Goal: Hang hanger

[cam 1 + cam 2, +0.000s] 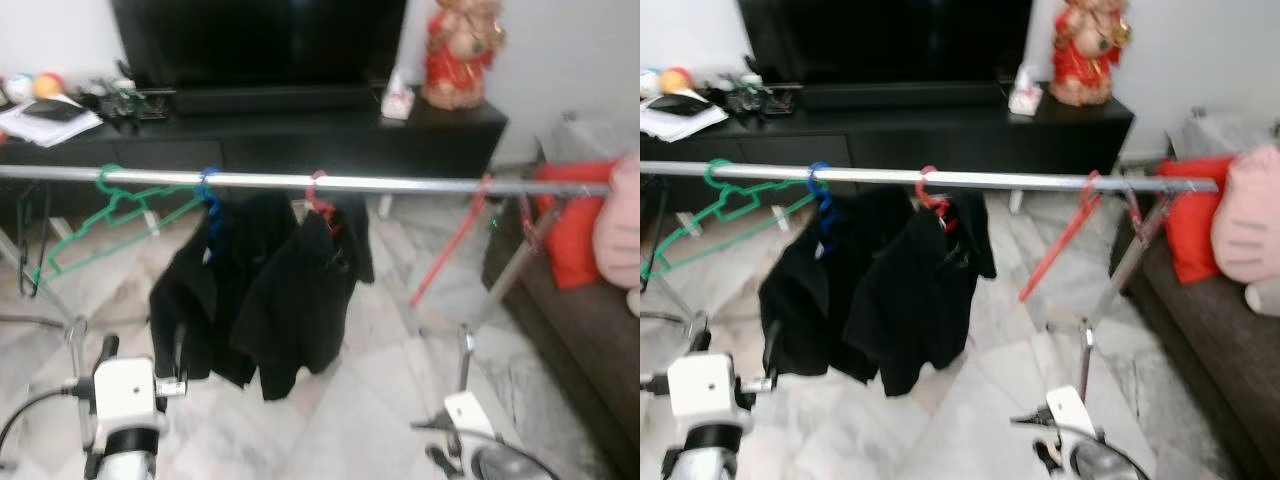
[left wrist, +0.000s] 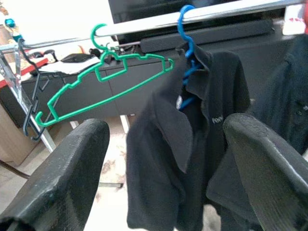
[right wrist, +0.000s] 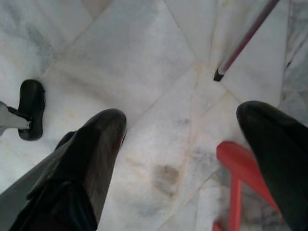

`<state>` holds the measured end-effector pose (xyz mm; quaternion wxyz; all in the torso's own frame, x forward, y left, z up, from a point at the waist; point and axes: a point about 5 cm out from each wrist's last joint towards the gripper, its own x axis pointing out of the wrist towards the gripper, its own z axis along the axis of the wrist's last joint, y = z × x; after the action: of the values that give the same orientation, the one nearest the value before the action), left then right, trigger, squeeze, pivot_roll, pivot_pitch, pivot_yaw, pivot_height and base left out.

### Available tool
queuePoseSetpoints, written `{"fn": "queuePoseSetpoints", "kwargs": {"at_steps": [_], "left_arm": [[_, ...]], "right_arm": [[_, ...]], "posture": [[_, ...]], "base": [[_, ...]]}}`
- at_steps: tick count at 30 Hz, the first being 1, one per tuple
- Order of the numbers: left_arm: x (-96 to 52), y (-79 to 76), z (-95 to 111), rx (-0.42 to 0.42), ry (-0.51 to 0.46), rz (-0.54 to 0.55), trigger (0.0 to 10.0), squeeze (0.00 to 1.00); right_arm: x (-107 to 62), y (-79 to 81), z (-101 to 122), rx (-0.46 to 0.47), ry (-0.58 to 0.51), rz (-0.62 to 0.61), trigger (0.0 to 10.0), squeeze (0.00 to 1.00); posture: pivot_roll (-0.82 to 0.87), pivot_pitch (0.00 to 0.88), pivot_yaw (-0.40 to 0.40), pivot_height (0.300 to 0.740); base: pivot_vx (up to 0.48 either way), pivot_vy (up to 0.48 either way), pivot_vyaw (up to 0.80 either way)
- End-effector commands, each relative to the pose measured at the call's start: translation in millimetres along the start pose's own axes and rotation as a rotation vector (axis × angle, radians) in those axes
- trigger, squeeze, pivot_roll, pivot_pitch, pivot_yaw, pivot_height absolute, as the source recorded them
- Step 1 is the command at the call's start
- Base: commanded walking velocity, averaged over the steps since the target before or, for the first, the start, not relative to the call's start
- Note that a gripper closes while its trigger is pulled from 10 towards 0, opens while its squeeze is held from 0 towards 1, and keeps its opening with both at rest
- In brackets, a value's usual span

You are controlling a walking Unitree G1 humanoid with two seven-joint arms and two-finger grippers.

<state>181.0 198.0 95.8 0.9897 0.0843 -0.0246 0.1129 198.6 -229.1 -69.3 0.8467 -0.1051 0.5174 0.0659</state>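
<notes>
I see a round silver rail (image 1: 300, 181), thin green plastic hanger (image 1: 100, 225), red hanger (image 1: 450, 250) tilted, my left gripper (image 2: 163, 163) spread before limp black shirts (image 1: 260, 300), right gripper (image 3: 187, 144) spread over marble floor (image 3: 144, 72).

The clothes rail (image 1: 300, 181) and TV cabinet (image 1: 300, 125) behind it are viewed from above by both head eyes, slightly offset, while the green hanger (image 2: 96, 86) is faced closely by the left wrist camera and the marble floor (image 3: 159, 96) by the right.
</notes>
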Motion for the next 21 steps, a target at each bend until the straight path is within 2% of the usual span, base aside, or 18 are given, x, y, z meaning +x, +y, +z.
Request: {"fn": "queuePoseSetpoints", "kwargs": {"at_steps": [1,10,12,13,14,16,20,21], "left_arm": [[2.2,6.3,-10.4,0.007,0.056,0.001,10.0,0.00],[3.1,7.2,-12.2,0.006,0.062,0.000,10.0,0.00],[4.7,11.5,-19.9,0.026,0.094,0.001,10.0,0.00],[9.9,21.7,-48.3,0.049,0.230,-0.027,10.0,0.00],[13.0,37.4,-85.3,0.071,0.413,-0.062,10.0,0.00],[11.8,40.8,-101.7,0.090,0.507,-0.082,10.0,0.00],[3.3,33.4,-131.5,0.087,0.658,-0.122,10.0,0.00],[3.3,33.4,-131.5,0.087,0.658,-0.122,10.0,0.00]], "right_arm": [[0.3,0.1,8.8,0.001,-0.024,-0.003,10.0,0.00],[0.4,0.4,9.1,0.001,-0.024,-0.003,10.0,0.00],[0.5,0.8,9.6,0.002,-0.026,-0.003,10.0,0.00],[0.9,2.6,11.1,0.006,-0.030,-0.005,10.0,0.00],[1.6,5.1,13.0,0.015,-0.037,-0.009,10.0,0.00],[1.8,5.9,13.5,0.022,-0.039,-0.011,10.0,0.00],[2.0,6.6,13.7,0.042,-0.043,-0.018,10.0,0.00],[2.0,6.6,13.7,0.042,-0.043,-0.018,10.0,0.00]], "posture": [[0.00,0.000,-0.040,0.732],[0.00,0.000,-0.040,0.732],[0.00,0.000,-0.036,0.732],[-0.01,0.000,-0.019,0.732],[-0.02,0.000,-0.013,0.732],[-0.03,0.000,-0.005,0.732],[-0.04,0.000,0.006,0.732],[-0.04,0.000,0.006,0.732]], "base": [[0.000,0.000,0.00],[0.000,0.000,0.00],[0.000,0.000,0.00],[0.000,0.000,0.00],[0.000,0.000,0.00],[0.000,0.000,0.00],[0.000,0.000,0.00],[0.000,0.000,0.00]]}}
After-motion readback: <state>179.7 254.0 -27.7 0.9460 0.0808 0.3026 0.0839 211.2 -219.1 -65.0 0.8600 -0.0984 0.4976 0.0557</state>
